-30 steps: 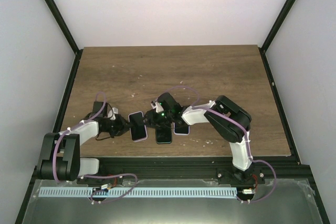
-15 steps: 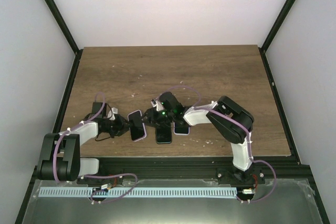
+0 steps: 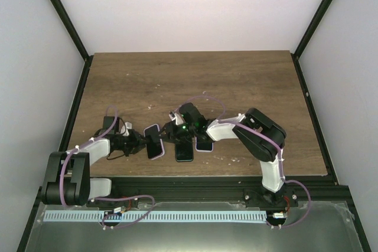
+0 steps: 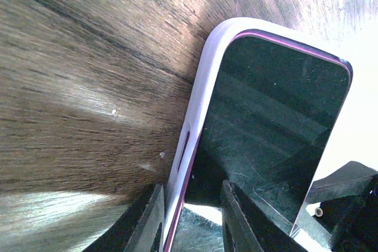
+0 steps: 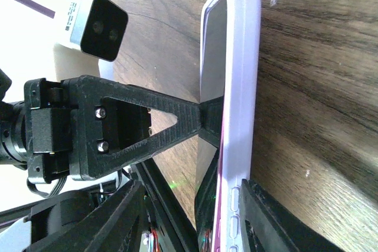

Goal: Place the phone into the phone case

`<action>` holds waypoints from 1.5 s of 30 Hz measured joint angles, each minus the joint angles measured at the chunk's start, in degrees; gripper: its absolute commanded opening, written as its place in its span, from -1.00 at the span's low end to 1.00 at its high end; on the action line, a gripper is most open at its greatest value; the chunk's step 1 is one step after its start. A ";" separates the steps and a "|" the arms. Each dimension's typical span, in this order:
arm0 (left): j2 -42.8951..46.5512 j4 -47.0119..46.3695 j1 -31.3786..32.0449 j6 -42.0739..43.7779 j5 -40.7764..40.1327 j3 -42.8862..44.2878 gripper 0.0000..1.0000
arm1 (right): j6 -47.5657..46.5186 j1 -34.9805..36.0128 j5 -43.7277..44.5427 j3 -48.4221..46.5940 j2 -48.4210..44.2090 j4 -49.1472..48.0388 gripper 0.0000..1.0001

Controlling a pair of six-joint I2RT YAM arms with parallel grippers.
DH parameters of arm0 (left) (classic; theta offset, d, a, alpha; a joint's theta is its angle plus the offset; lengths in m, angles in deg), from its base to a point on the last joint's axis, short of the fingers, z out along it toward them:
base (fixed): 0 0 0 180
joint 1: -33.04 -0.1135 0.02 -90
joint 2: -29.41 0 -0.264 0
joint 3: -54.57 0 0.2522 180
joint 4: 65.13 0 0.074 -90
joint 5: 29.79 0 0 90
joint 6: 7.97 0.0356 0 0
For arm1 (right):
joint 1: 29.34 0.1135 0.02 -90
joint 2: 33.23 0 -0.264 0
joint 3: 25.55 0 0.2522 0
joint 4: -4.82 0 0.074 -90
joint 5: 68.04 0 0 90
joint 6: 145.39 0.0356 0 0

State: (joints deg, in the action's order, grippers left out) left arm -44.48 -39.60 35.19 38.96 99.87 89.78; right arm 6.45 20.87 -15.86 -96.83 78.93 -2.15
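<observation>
– Shifted: phone point(image 4: 271, 128), tipped slightly leftward, sits inside lilac case point(image 4: 198, 87), near table point(image 3: 236, 81) edge.
– Jaws?
– I log left gripper point(image 4: 192, 208) part open around the case's edge; right gripper point(image 5: 195, 219) spread astride one long side. Seating nearly finished, I judge.

Black-screened phone point(image 4: 271, 122) sits partly seated in pale lilac case point(image 4: 201, 98).

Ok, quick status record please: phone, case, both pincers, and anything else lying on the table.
phone: dark screen, sitting inside the case; whether it is fully seated is unclear
case: pale lilac, wrapped around the phone's edge
left pincer: part open astride the cased phone's edge
right pincer: fingers straddle the cased phone's long side; grip unclear
others: dark phone and lilac-edged phone lying flat
table: brown wood
</observation>
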 measured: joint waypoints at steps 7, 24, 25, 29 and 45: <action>0.00 -0.57 -0.61 -0.22 0.00 -0.22 -0.43 | -2.12 -0.17 -1.05 -1.70 1.05 1.95 -0.24; -0.17 -3.78 -1.03 -2.56 0.52 -1.36 -0.48 | -1.40 -0.98 -2.93 -1.95 5.42 1.44 -0.35; -0.28 -4.02 -1.05 -2.75 0.68 -1.40 -0.49 | -1.05 -1.01 -2.97 -1.73 5.49 1.11 -0.36; -0.28 -5.14 -1.07 -3.21 0.83 -1.86 -0.48 | 0.07 -1.03 -3.32 -0.68 5.46 -0.31 -0.48; 0.79 -7.41 -1.05 -3.69 1.25 -3.61 -0.47 | 6.19 -0.92 -8.68 6.86 5.09 -15.30 -0.35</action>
State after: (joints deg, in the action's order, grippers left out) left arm -43.69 -47.01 34.14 35.26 101.11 86.18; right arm 12.64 19.95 -24.54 -89.97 84.02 -17.45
